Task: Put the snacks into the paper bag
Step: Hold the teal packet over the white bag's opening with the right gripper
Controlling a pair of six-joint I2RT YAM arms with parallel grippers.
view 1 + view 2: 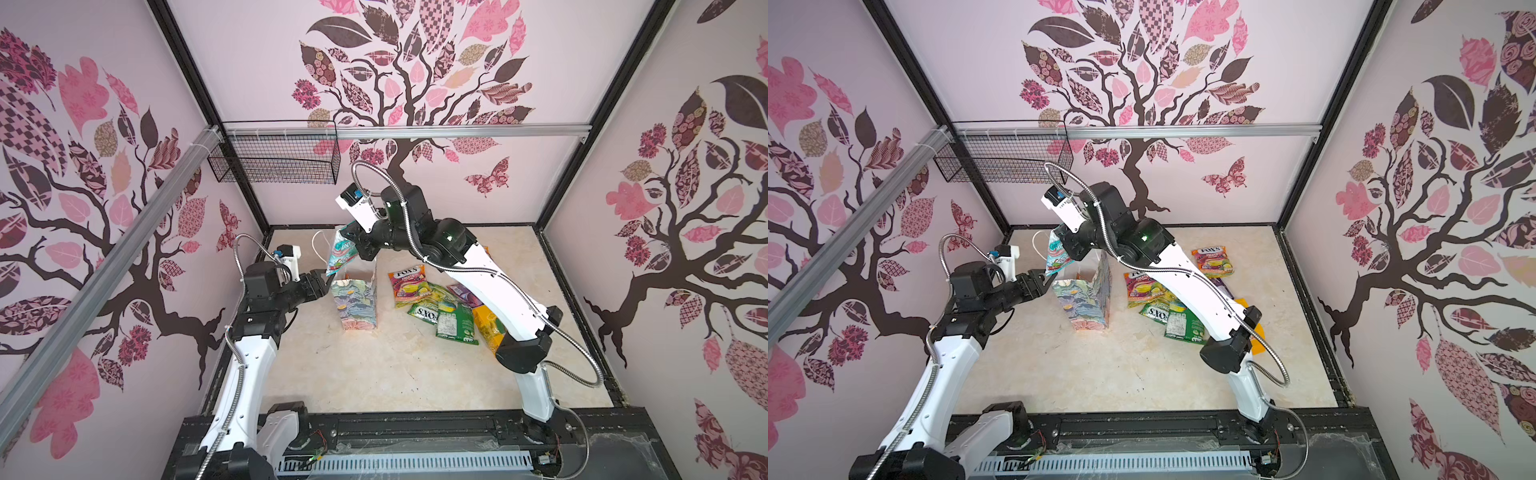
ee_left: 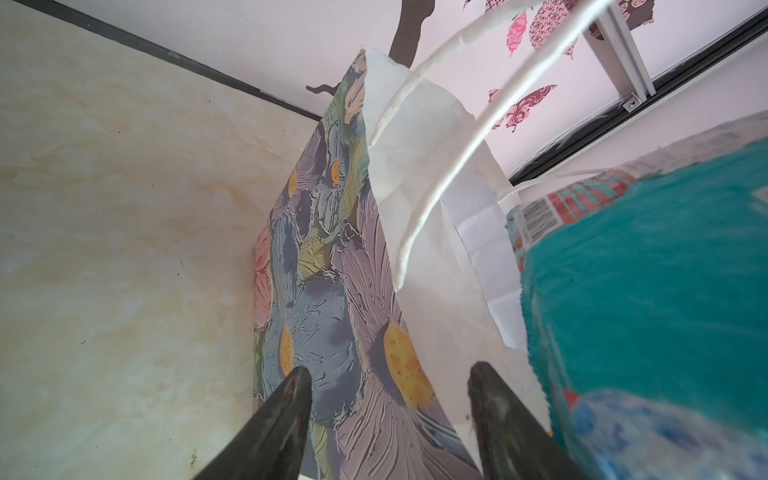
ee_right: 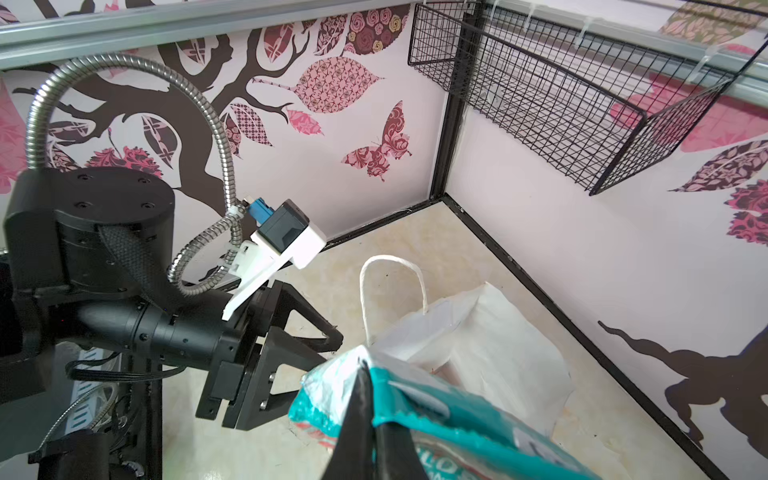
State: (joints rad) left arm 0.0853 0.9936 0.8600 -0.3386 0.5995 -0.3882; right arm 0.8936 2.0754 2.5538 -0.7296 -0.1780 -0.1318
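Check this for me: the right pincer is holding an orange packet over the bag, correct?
Not quite. The packet in the right pincer is teal, not orange, as the right wrist view shows. The rest stands: it is held over the bag.

Teal packet (image 2: pixel 665 291): blurred in the left wrist view and run off the frame edge, print unreadable. In the right wrist view the frame edge cuts off its lower part.

Right arm (image 1: pixel 478 274): crosses the snack pile in both top views. It covers most of the orange packet (image 1: pixel 488 328) and part of the purple packet (image 1: pixel 467 293), so the packet count is undetermined.

Paper bag (image 1: pixel 359 305): contents cannot be told.

Left claw (image 2: pixel 390 368): finger bases cut off.
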